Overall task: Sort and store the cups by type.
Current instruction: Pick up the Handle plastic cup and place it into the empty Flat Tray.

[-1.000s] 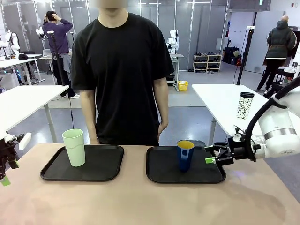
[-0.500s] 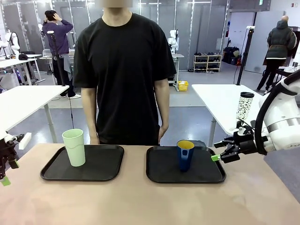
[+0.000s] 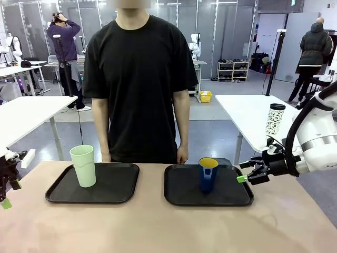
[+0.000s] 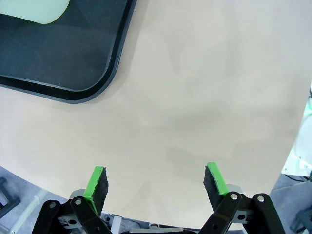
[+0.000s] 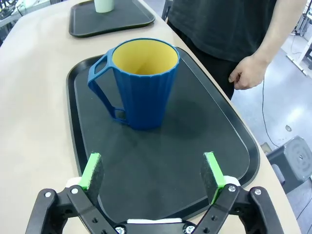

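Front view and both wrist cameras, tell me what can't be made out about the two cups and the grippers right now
- Mint-green tumbler: left wrist view cuts it off at the top edge, showing a sliver.
- Blue mug: its handle can't be made out in the front view.
- Left gripper: front view crops it at the left edge; left wrist view shows it open.
- Right gripper: small in the front view.

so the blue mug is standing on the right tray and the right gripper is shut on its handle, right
Not quite. The blue mug does stand on the right tray, but the right gripper is open and apart from it, holding nothing, as the right wrist view shows.
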`<state>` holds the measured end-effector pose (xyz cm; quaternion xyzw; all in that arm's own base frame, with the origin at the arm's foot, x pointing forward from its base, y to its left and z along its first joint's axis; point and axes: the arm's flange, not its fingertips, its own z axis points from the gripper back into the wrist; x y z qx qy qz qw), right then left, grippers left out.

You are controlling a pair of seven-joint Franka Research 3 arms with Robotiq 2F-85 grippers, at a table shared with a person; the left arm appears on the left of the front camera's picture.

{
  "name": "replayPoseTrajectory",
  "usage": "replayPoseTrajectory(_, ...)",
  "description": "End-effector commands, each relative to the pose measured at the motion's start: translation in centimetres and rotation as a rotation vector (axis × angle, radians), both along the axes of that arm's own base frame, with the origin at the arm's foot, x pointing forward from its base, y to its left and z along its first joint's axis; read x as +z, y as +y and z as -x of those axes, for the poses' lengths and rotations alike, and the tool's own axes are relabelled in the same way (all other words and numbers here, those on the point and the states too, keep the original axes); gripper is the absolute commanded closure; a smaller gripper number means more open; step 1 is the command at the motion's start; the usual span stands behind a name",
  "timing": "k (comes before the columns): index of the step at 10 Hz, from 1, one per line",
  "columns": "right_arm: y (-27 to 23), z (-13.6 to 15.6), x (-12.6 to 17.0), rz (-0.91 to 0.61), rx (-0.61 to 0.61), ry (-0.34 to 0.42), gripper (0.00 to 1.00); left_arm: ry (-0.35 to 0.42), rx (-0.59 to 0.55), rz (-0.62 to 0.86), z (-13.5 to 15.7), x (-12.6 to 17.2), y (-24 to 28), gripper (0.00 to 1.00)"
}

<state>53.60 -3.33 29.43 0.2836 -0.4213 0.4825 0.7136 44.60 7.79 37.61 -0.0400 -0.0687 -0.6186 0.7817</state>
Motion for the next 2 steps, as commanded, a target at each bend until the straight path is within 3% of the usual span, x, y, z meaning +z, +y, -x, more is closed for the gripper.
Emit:
replayPoseTrajectory(1, -0.05, -0.31, -0.1, -0.009, 0.002, -0.021, 0.0, -0.006, -0.003, -0.01, 0.19, 0.11, 0.03, 0.0)
replayPoseTrajectory(2, -0.05, -0.31, -0.1, -0.009, 0.002, -0.021, 0.0, -0.006, -0.003, -0.01, 0.19, 0.11, 0.03, 0.0)
